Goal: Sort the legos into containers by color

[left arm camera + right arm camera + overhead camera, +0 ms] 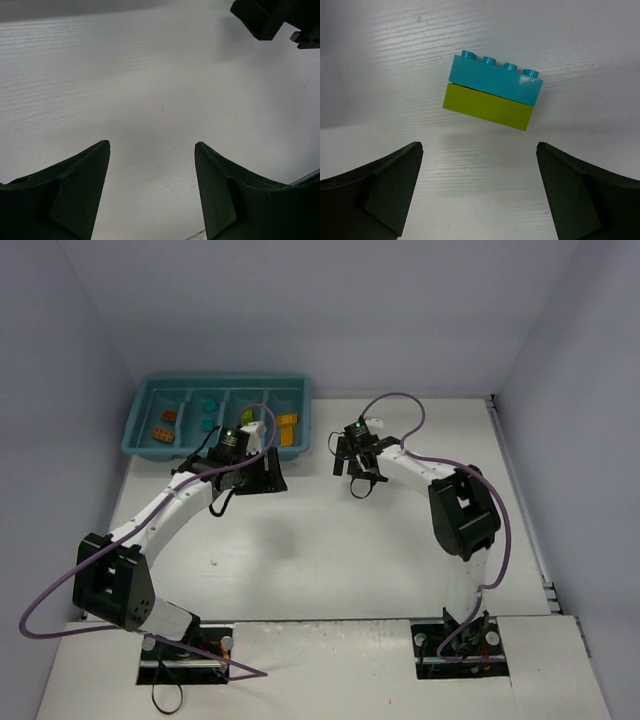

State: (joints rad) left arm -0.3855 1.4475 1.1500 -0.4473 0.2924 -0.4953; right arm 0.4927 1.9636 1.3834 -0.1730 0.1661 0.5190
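A teal lego stacked on a lime green lego point(492, 92) lies on the white table just beyond my right gripper point(479, 145), which is open and empty. I cannot make this stack out in the top view. The teal-blue tray point(140, 418) stands at the back left. Its compartments hold brown-orange legos point(165, 426), teal legos point(208, 410), a lime green lego point(247, 417) partly hidden by my left wrist, and yellow-orange legos point(288, 427). My left gripper point(151, 143) is open and empty over bare table, just in front of the tray point(268, 472). My right gripper point(352, 468) sits right of the tray.
Grey walls close in the table on the left, back and right. The right gripper's black body point(275, 17) shows at the top right of the left wrist view. Purple cables loop over both arms.
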